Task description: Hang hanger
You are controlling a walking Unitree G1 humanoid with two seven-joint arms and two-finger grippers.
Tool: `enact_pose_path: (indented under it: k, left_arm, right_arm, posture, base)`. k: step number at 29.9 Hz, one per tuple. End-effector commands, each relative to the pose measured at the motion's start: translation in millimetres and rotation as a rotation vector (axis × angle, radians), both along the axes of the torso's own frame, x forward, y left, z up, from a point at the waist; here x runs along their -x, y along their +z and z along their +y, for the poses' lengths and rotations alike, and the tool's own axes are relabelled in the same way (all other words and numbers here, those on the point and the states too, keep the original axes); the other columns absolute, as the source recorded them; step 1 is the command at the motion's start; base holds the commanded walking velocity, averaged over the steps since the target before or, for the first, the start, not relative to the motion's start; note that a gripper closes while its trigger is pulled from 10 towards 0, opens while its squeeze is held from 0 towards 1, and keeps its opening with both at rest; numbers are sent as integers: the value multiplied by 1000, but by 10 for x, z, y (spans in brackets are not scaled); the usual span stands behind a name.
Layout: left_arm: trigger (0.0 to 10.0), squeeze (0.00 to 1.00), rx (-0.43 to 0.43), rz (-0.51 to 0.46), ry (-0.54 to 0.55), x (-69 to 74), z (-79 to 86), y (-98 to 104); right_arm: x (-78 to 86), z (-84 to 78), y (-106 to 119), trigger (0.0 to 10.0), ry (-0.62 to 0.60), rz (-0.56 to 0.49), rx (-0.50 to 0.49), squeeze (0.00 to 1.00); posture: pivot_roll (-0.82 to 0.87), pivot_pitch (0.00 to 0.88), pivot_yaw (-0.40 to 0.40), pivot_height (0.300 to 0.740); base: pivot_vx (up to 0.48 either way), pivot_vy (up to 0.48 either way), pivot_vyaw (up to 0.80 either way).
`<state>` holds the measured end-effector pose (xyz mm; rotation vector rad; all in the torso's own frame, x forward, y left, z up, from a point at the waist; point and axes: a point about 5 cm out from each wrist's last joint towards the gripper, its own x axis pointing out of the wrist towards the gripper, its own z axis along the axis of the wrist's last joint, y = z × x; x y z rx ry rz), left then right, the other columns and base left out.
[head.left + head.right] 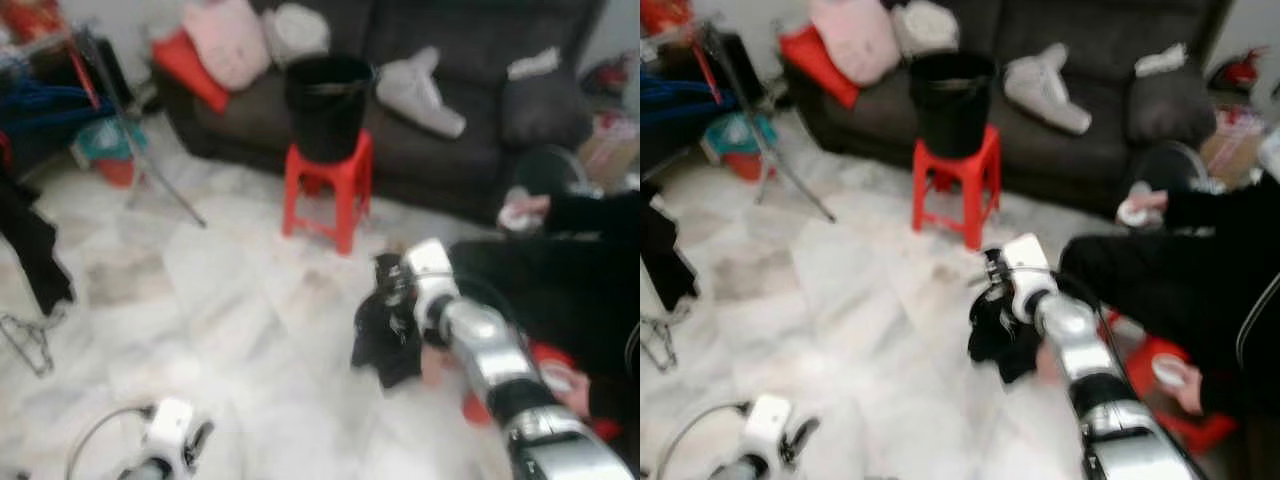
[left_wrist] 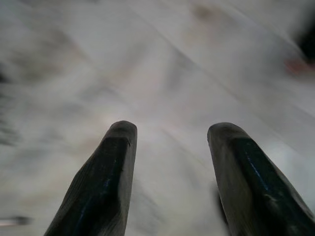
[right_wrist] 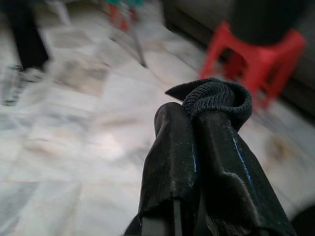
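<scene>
Right tool [image 1: 392, 300], clenched on a black garment [image 1: 385, 345] at centre frame, should carry it level toward the wire hanger [image 1: 30, 340] at lower left; left tool [image 2: 170, 147] hangs released

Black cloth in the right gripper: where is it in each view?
Left eye: black cloth hangs from the right gripper, below the red stool.
Right eye: centre, below the stool.
Right wrist: pinched between the fingers, stool behind.
Left wrist: not in it.

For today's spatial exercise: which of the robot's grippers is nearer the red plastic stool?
Right. The right gripper, shut on a black cloth, hangs just before the red plastic stool; the left gripper is low, far off.
</scene>
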<state>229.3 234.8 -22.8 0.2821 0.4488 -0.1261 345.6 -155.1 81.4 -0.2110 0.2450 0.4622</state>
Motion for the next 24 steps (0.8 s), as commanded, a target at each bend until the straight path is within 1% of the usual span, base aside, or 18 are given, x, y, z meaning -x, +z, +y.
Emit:
enact_pose_path:
  k: [1, 5, 7, 10, 14, 17, 20, 24]
  left_arm:
    - [10000, 0, 12, 59, -17, 28, -155, -86]
    - [10000, 0, 19, 44, -27, -5, -202, -66]
    - [10000, 0, 37, 23, -25, -8, -215, -52]
    - [10000, 0, 63, -8, -31, 16, -200, -24]
    - [10000, 0, 63, -19, -24, 13, -182, 18]
    - [10000, 0, 56, -49, -25, -19, -160, 72]
    - [10000, 0, 55, -81, -28, -75, -144, 136]
    - [10000, 0, 60, -123, -46, -153, -153, 238]
  right_arm:
    - [-34, -7, 65, 10000, 7, -29, -12, 0]
    - [-23, 35, 54, 10000, 31, -27, -14, 0]
    - [-19, 47, 47, 10000, 42, -24, -13, 0]
    - [-24, 46, 35, 10000, 42, -21, -14, 0]
    - [-26, 51, 29, 10000, 55, -15, -13, 0]
    - [-26, 54, 21, 10000, 62, -4, -15, 0]
    - [-14, 85, 17, 10000, 105, 3, -15, 0]
    - [-22, 68, 18, 10000, 108, 8, 0, 0]
  posture:
    - [14, 25, 16, 740]
    - [14, 23, 16, 740]
    - [18, 23, 13, 740]
    - [18, 23, 13, 740]
    - [24, 31, 8, 740]
    - [24, 31, 7, 740]
    - [27, 34, 3, 740]
    - [30, 39, -2, 740]
  base:
    - [0, 0, 800]
    - [0, 0, 800]
    - [0, 0, 800]
    - [0, 0, 800]
    - [0, 0, 800]
    - [0, 0, 800]
    - [0, 0, 788]
    - [0, 0, 770]
